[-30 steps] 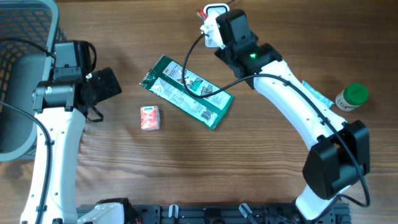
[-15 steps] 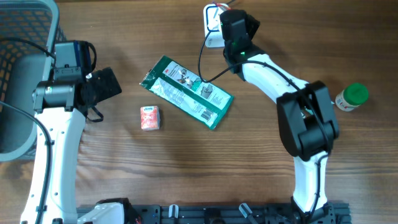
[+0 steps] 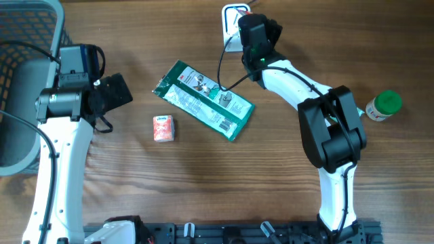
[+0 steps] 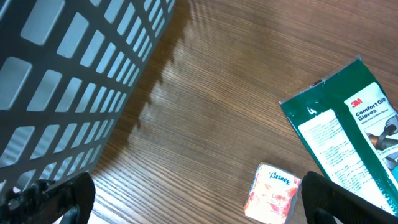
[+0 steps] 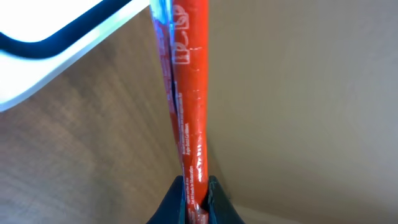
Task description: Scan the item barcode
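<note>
Overhead: on the wooden counter (image 3: 203,183) the right arm reaches to the far edge, and the right gripper (image 3: 237,32) sits against a white device (image 3: 232,12) there. What it holds cannot be made out from this height. A green glove package (image 3: 203,100) lies flat near the middle, tilted, with the arm's cable running across it. A small Kleenex pack (image 3: 163,127) lies just beside the package's lower left end, apart from it. A green-capped bottle (image 3: 384,105) stands well off to the right. The left gripper (image 3: 115,93) hangs over bare wood to the left of the package, next to a dark mesh basket (image 3: 27,27) in the corner.

Left wrist: the left gripper's two fingers (image 4: 53,196) stand at the bottom corners of the view, spread as wide as they go, with nothing between them. Below are the Kleenex pack, a corner of the glove package labelled 3M Comfort Grip Gloves, and the basket's grid wall at upper left.

Right wrist: the right gripper is pinched tight on the lower end of a thin red packet (image 5: 189,93), seen edge-on with white print along it. The packet stands straight up from the fingertips, and its top reaches the white device, which has a black line on it, at upper left.
</note>
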Tool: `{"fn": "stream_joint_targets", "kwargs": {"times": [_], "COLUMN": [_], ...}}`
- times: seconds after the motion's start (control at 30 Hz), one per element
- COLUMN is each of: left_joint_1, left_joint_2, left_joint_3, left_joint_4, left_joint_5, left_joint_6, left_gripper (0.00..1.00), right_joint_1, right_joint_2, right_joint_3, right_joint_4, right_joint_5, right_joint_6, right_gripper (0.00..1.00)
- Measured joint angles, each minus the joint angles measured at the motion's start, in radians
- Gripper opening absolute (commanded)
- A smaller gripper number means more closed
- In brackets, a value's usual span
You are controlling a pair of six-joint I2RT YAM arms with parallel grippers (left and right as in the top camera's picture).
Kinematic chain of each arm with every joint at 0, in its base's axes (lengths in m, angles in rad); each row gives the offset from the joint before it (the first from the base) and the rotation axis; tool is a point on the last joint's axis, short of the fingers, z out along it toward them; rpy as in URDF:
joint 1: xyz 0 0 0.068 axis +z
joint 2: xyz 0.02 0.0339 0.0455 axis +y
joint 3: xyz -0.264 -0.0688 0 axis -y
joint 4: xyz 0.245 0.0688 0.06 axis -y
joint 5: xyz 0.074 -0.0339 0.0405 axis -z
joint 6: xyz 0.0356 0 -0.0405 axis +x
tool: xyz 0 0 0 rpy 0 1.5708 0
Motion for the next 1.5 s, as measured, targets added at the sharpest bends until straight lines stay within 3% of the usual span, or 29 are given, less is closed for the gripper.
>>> {"fn": "stream_joint_targets", "kwargs": {"times": [0.33, 0.5, 0.73, 0.9, 1.03, 1.13, 1.2, 1.33, 1.43, 1.5], "left_joint_1": [0.000, 0.000, 0.000, 0.000, 0.000, 0.000, 0.000, 0.000, 0.000, 0.000], "left_joint_2": [0.000, 0.000, 0.000, 0.000, 0.000, 0.000, 0.000, 0.000, 0.000, 0.000], "left_joint_3": [0.000, 0.000, 0.000, 0.000, 0.000, 0.000, 0.000, 0.000, 0.000, 0.000], "left_joint_4": [0.000, 0.001, 0.001, -0.001, 0.001, 0.000, 0.000, 0.000, 0.000, 0.000], "left_joint_5": [0.000, 0.000, 0.000, 0.000, 0.000, 0.000, 0.000, 0.000, 0.000, 0.000], "left_joint_6": [0.000, 0.000, 0.000, 0.000, 0.000, 0.000, 0.000, 0.000, 0.000, 0.000], "left_gripper": [1.00, 1.00, 1.00, 1.00, 1.00, 1.00, 1.00, 1.00, 1.00, 1.00], "right_joint_1": [0.000, 0.000, -0.002, -0.037, -0.124, -0.202, -0.250, -0.322, -0.357, -0.372], "right_joint_2": [0.000, -0.011, -0.227, -0.466, -0.507, -0.498, -0.496, -0.491, -0.487, -0.486], "right_joint_3": [0.000, 0.000, -0.004, 0.014, 0.008, -0.027, -0.065, -0.163, -0.217, -0.235], "right_joint_4": [-0.053, -0.105, -0.465, -0.924, -1.254, -1.321, -1.320, -1.284, -1.251, -1.219], "right_joint_5": [-0.044, -0.064, -0.201, -0.233, -0.278, -0.350, -0.393, -0.447, -0.473, -0.513], "right_joint_6": [0.090, 0.213, 0.358, 0.585, 0.785, 0.875, 0.926, 0.992, 1.022, 1.026], "right_gripper": [0.04, 0.04, 0.04, 0.04, 0.05, 0.15, 0.34, 0.62, 0.63, 0.53]}}
